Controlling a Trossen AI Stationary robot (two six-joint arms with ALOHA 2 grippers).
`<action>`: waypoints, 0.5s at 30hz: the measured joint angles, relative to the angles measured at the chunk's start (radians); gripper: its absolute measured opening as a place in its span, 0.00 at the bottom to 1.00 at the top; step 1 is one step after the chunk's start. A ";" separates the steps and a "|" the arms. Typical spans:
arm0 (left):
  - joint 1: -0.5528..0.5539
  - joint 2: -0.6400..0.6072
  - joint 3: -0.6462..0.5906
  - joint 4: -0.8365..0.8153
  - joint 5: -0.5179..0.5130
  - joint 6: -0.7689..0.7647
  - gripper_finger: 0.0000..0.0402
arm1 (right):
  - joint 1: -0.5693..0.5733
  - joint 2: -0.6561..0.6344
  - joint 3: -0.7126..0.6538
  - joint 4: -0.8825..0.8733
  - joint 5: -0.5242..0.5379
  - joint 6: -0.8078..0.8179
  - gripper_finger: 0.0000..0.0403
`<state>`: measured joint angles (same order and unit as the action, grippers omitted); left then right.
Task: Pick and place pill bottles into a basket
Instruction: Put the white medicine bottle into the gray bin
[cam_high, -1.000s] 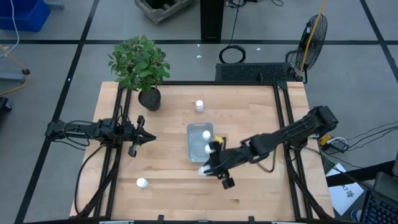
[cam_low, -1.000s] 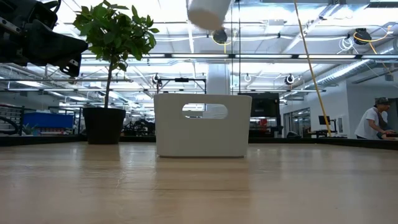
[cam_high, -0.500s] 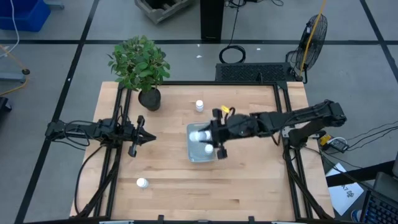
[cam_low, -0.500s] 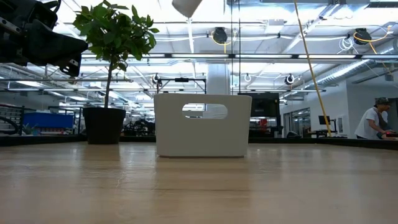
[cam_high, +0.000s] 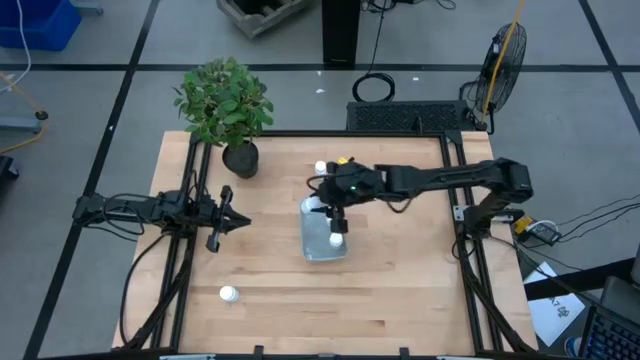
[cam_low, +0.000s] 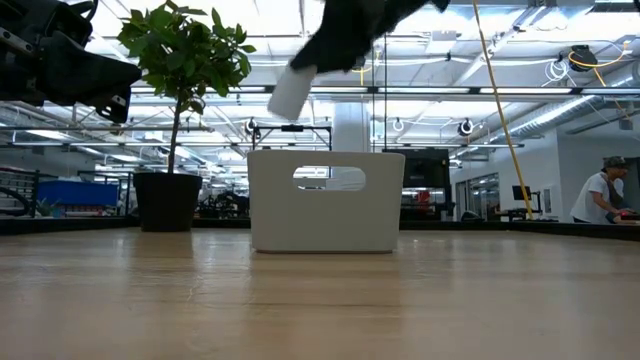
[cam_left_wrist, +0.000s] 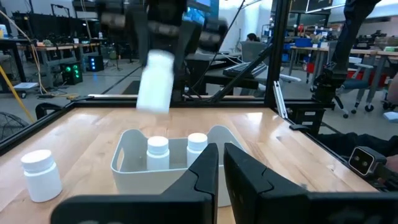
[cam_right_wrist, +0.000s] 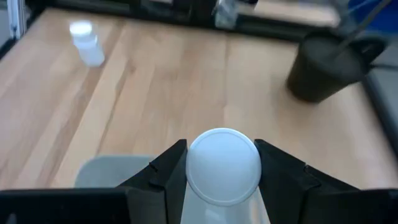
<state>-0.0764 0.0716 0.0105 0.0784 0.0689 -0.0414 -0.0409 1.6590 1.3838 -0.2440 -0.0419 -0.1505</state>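
Note:
My right gripper (cam_high: 330, 203) is shut on a white pill bottle (cam_low: 290, 92) and holds it in the air above the far end of the pale basket (cam_high: 323, 232). Two more bottles (cam_left_wrist: 157, 149) stand inside the basket. One bottle (cam_high: 320, 168) stands on the table beyond the basket, and another (cam_high: 229, 294) stands near the front left. My left gripper (cam_high: 243, 222) is shut and empty, level above the table to the basket's left. My right gripper pinches the bottle between its two fingers (cam_right_wrist: 171, 169), one on each side of the body just under the round cap (cam_right_wrist: 224, 163). The fingers come from above, slanting down. The bottle is tilted (cam_low: 290, 92) and lifted clear above the basket's rim.
A black plant pot (cam_high: 241, 158) with a leafy plant stands at the far left of the table. Black frame rails run along the left and right sides of the table. A person (cam_low: 603, 190) is in the room far behind.
My right gripper has carried the bottle from the basket's near right corner toward the table's far edge, over the basket to its far end, and has stayed at about the same height. The bottle now hangs tilted. My left arm has kept still.

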 joint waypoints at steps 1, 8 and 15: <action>0.000 0.000 0.000 0.000 0.000 0.000 0.08 | -0.009 0.020 0.000 -0.002 -0.012 0.005 0.37; 0.000 0.000 0.000 0.000 0.000 0.000 0.08 | -0.046 0.130 0.000 -0.045 -0.015 0.007 0.37; 0.000 0.000 0.000 0.000 0.000 0.000 0.08 | -0.041 0.225 0.070 -0.151 -0.015 0.007 0.38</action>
<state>-0.0765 0.0716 0.0105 0.0784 0.0689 -0.0414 -0.0821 1.8839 1.4542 -0.3952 -0.0573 -0.1434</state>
